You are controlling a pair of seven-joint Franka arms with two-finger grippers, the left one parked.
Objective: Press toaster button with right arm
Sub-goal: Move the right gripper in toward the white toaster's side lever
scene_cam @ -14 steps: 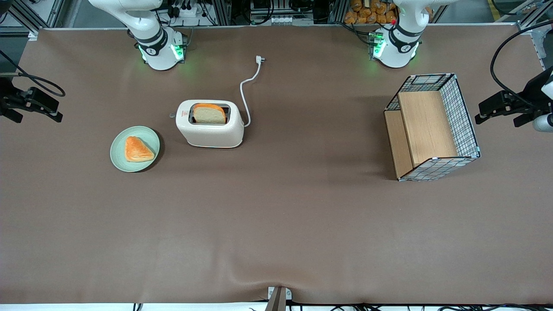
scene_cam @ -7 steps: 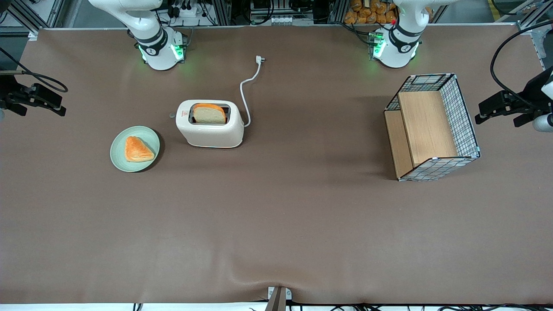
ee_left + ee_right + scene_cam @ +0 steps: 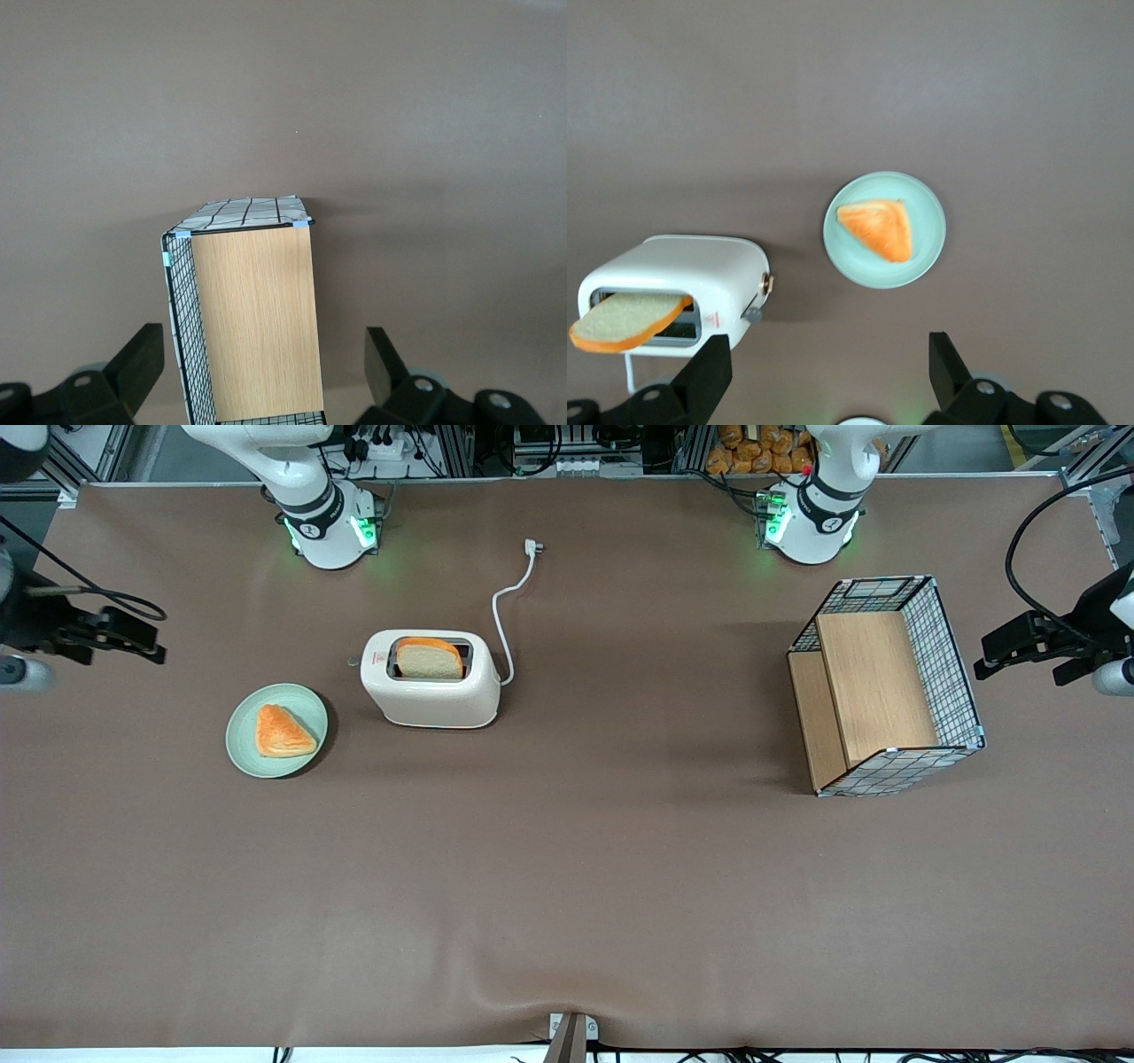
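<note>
Open black pincer (image 3: 133, 638) hovers well apart from rounded glossy toaster (image 3: 431, 682).

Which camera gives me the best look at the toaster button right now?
The right wrist view: the toaster button juts clearly from the toaster, with the open hand well short of it. The front view shows only a speck; the left wrist view misses it.

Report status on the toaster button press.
End effector open, hovering at working arm's end of table, apart from toaster. Toaster button untouched, bread slice still up. Approach unobstructed; plate beside toaster.
</note>
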